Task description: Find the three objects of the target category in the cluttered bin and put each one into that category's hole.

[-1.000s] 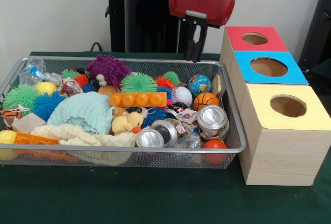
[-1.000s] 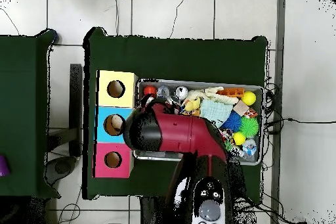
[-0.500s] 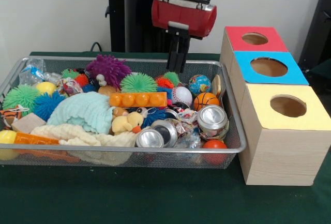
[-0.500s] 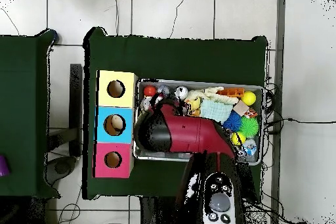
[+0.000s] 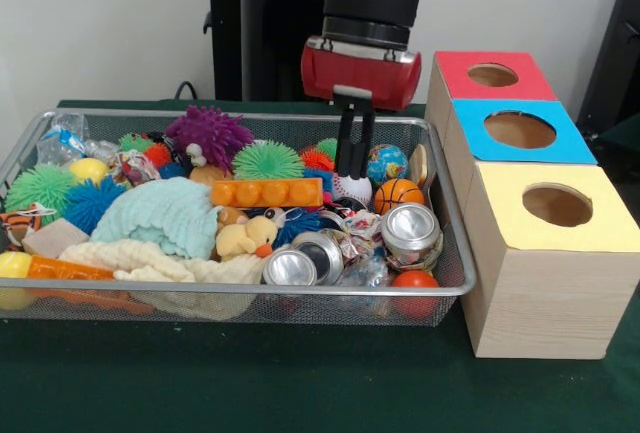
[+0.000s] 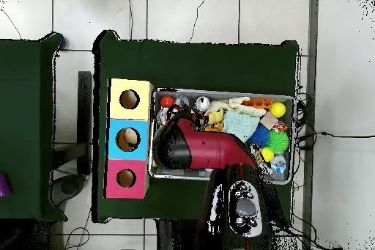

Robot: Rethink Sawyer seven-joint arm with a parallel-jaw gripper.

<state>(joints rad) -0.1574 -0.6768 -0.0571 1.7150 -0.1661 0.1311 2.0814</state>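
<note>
Above the baseball (image 5: 351, 184), at about 2 o'clock from the bin's (image 5: 240, 303) middle in the front view, my pincer (image 5: 353, 161) hangs with its two fingers close together and nothing between them; the tips are just over the ball, and I cannot tell if they touch it. The target category is not given, so I judge from where I am: the small balls. The baseball lies between the globe ball (image 5: 385, 163) at its 1 o'clock and the basketball (image 5: 398, 194) at its 4 o'clock, with the orange block (image 5: 267, 193) at its 9 o'clock. The three boxes with holes, red (image 5: 493, 75), blue (image 5: 520, 130) and yellow (image 5: 557, 205), stand at 3 o'clock outside the bin.

The risk I see: fingers this narrow would press on top of the ball and push it under the clutter. If I spread them here, one finger may catch the block or the globe ball, and a round ball could slip out sideways.
</note>
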